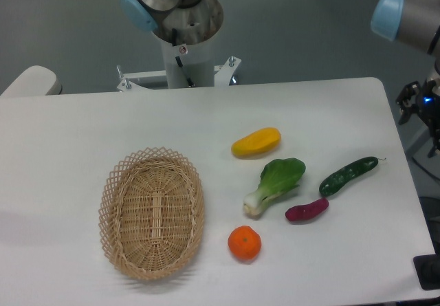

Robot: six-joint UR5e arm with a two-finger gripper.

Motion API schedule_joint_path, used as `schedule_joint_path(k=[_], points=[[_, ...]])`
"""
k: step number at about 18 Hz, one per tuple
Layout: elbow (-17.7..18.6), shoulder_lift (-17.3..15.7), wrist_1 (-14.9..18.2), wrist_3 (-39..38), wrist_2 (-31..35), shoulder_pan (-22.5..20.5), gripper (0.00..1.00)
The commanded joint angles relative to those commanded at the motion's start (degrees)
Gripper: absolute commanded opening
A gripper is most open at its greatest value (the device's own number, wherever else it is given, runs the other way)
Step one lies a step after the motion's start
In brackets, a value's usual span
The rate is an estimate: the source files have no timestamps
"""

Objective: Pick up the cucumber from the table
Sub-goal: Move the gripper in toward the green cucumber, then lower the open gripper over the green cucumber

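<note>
The cucumber point(348, 175) is slim, dark green and glossy. It lies at an angle on the right side of the white table point(137, 120), its thin stem tip pointing to the upper right. My gripper point(421, 106) is a dark shape at the right edge of the view, beyond the table's right edge and up and to the right of the cucumber. It is partly cut off, and I cannot tell how its jaws stand. It holds nothing that I can see.
A short purple-red vegetable point(306, 210) lies just left of and below the cucumber. A bok choy point(275, 185), a yellow fruit point(256, 142) and an orange point(245, 243) lie near the middle. A wicker basket point(152, 212) stands at the left. The arm's base point(184, 38) is at the back.
</note>
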State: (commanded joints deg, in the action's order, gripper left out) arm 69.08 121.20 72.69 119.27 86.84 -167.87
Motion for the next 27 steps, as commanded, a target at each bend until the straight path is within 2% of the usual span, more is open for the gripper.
schedule_joint_path(k=[6, 10, 12, 14, 16, 24, 25, 27], points=[[1.75, -0.17, -0.18, -1.84, -0.35, 0.18, 1.0], [3.6, -0.26, -0.7, -6.75, -0.26, 1.23, 1.0], [5.87, -0.44, -3.15, -9.3, -0.26, 2.02, 1.0], [9.3, -0.62, -7.45, -11.59, -0.09, 2.28, 1.0], [11.77, -0.53, -10.27, -13.7, 0.17, 2.72, 1.0], [15.46, 1.75, -12.3, -19.06, 0.44, 3.51, 1.0], [16.34, 2.02, -12.91, -19.77, 0.44, 3.69, 1.0], [18.27, 2.29, -16.16, -20.3, 0.44, 3.78, 1.0]])
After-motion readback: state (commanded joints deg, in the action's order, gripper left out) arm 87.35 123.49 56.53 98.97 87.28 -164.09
